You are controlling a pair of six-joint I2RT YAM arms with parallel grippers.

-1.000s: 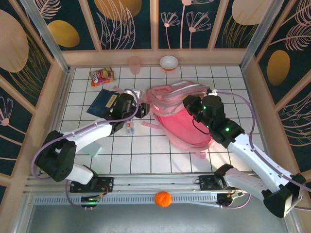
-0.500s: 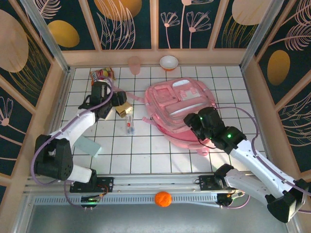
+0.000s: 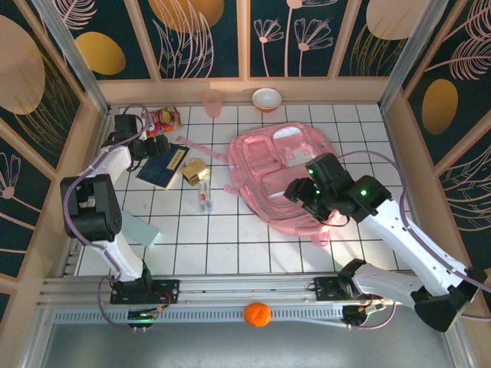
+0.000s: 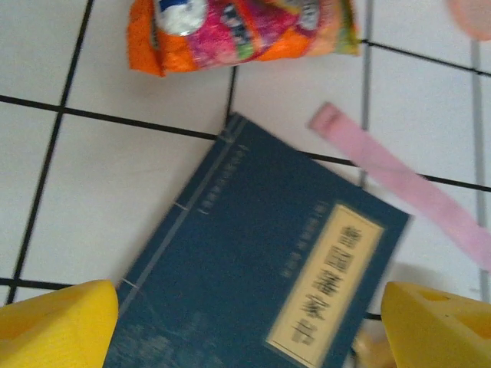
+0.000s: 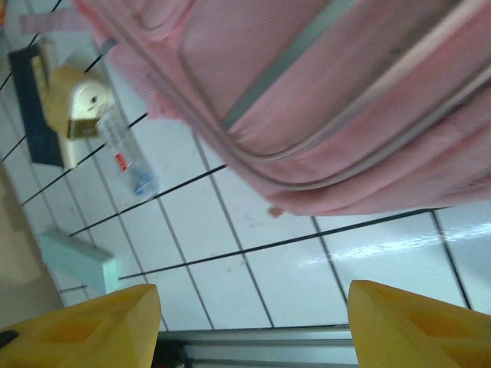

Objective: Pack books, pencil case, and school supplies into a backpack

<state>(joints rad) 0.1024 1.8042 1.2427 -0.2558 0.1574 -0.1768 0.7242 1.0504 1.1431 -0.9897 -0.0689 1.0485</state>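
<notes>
1 book point(image 3: 167, 165), navy with a yellow label, flat on the tiles left of the backpack point(image 3: 288, 180), 1 backpack lying mid-table; 2 loose supplies: tan block point(image 3: 193, 170) touching the book's right corner, clear oblong point(image 3: 204, 193) just below it; all outside the backpack

Left gripper point(image 4: 247, 323) over the book, fingers spread wide, nothing pinched; right gripper point(image 5: 247, 322) over the backpack's near-right side, fingers also spread, holding nothing

Left wrist view cuts off the book's lower end and the label text is blurred; right wrist view cuts off most of the backpack; cannot tell whether any pocket is unzipped

Around: 1 snack packet point(image 3: 163, 117) just beyond the book, 1 pink cup point(image 3: 212, 102), 1 bowl point(image 3: 266, 98), 1 teal block point(image 3: 138, 228), 1 orange ball point(image 3: 258, 313), pink strap point(image 4: 399, 184) beside the book
</notes>
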